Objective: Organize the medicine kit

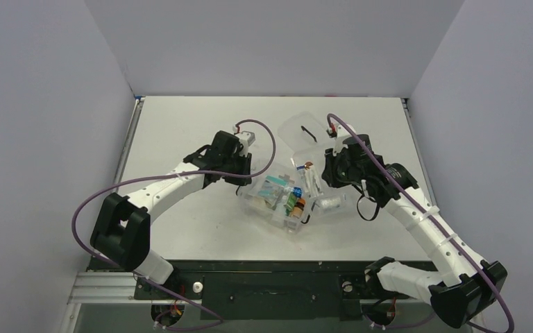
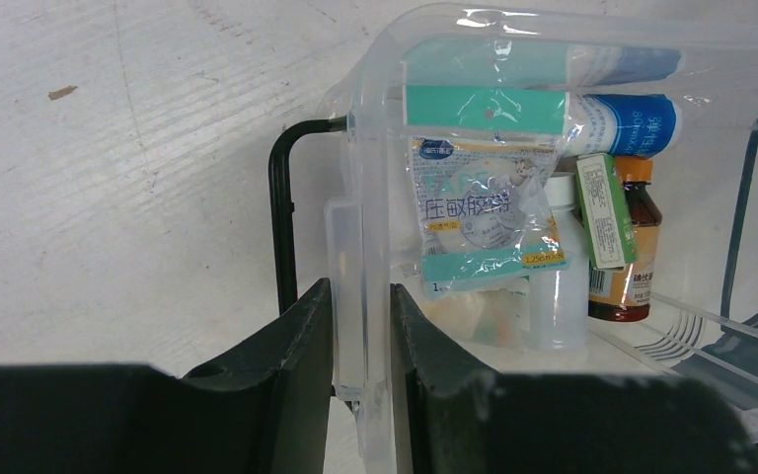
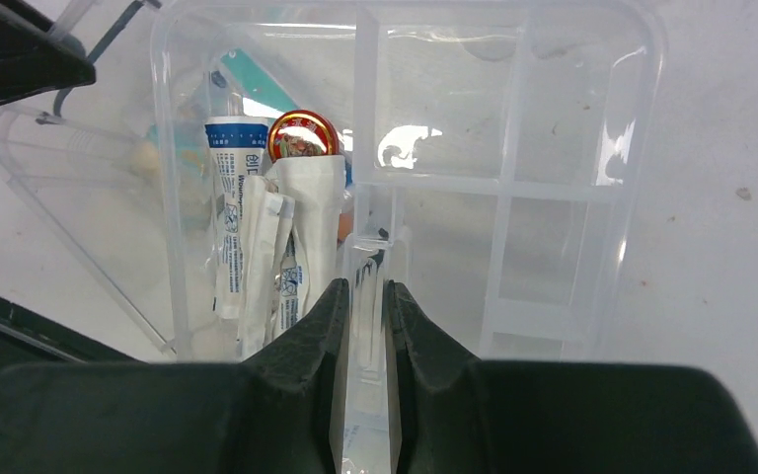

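Medicine kit looks mostly packed — left gripper pinches its wall, right gripper clamps the tray divider (apparently not seated yet); lid lies off at 12 o'clock

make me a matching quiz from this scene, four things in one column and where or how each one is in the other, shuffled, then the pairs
Things
1. clear plastic rectangular medicine kit box
2. shallow clear divided plastic tray
3. flat clear plastic lid with black handle
4. amber brown bottle with orange cap

States
A. inside the kit box
B. on the white table, far side, gripped by nothing
C. left gripper has its jaws shut on its wall
D. right gripper has its jaws shut on it

Pairs: 1-C, 2-D, 3-B, 4-A
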Robot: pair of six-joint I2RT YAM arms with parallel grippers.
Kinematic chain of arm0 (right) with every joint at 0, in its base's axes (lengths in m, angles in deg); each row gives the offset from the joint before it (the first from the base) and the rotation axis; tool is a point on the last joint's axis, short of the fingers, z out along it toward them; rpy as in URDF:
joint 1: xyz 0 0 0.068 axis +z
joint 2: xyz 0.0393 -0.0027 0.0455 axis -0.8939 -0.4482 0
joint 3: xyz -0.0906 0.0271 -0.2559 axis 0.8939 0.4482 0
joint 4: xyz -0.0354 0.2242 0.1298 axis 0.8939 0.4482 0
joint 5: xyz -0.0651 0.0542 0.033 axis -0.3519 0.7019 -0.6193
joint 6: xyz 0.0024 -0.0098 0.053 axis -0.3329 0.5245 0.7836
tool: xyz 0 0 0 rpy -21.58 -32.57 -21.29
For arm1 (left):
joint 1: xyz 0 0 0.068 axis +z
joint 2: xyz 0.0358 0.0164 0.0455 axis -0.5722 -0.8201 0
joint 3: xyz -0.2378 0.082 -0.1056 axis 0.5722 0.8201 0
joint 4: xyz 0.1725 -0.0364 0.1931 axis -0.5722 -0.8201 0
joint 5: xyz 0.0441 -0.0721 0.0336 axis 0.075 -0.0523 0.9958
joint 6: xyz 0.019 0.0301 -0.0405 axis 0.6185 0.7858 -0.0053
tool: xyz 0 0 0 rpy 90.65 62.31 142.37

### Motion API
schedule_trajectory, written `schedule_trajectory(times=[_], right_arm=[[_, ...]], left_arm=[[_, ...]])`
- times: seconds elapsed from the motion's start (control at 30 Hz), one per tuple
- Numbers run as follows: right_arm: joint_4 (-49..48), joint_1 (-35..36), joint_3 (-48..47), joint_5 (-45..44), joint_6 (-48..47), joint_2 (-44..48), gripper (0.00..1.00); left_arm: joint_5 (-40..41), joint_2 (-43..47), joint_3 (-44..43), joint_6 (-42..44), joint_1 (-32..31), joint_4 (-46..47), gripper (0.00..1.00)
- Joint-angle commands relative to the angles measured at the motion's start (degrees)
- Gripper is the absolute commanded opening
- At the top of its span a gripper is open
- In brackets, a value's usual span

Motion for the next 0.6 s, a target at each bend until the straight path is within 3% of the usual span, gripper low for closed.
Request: schedule_trajectory(times=[0.0, 0.27, 0.57], right_arm=[[-0.67, 1.54, -4.83, 4.5, -4.19, -1.85, 0.0], [2.14, 6.69, -10.23, 4.65, -7.8, -8.05, 0.0], [5.38, 10.09, -15.03, 5.66, -10.77, -13.08, 0.0]], left_arm=[[-5.14, -2.68, 0.75, -0.08, -1.51, -4.77, 0.21], [-1.69, 0.65, 0.74, -0.39, -1.38, -4.65, 0.42], [3.73, 7.21, 2.13, -1.8, 1.37, -2.62, 0.48]])
